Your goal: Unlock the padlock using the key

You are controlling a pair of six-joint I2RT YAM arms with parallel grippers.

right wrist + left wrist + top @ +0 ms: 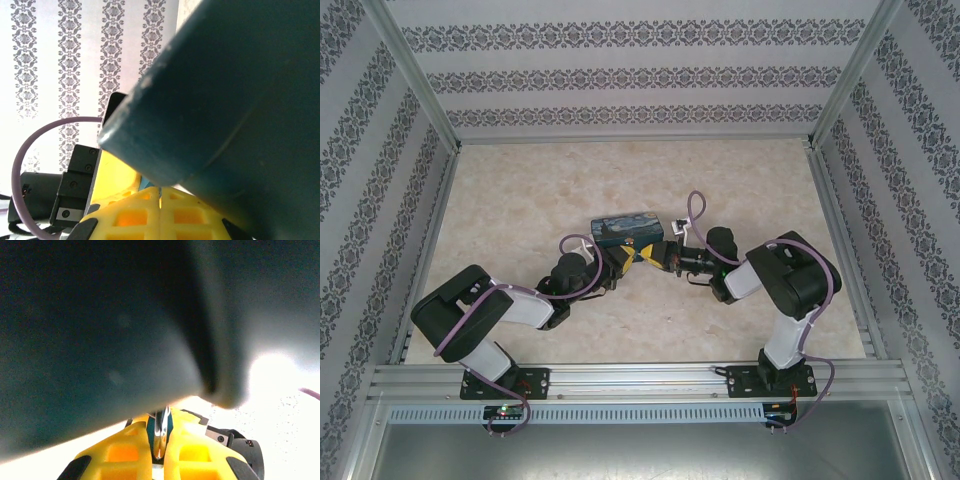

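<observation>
Dark blue-grey bulk, out of focus and pressed almost against the lens, covers most of the left wrist view; it reads as the painted case, though that is a judgement. Below it, the left claw is closed, its yellow fingers nearly together on a thin, upright, silvery sliver, taken to be the key. What its upper end enters is covered by the dark bulk. In the right wrist view the right claw is fully closed, yellow fingers meeting with only a hairline seam between them; whether anything is pinched there cannot be made out, since the same dark rounded mass overhangs the tips. From above, both claws meet tip to tip just in front of the case, which lies near the middle of the table, somewhat toward the far edge. The padlock cannot be picked out in any view; it presumably sits where the two claws converge at the near side of the case, hidden by them. As to progress: the key appears to be in hand and brought up to the lock area, so pick-up and approach look done. Insertion, turning and release of the shackle cannot be confirmed and should be counted as outstanding.
</observation>
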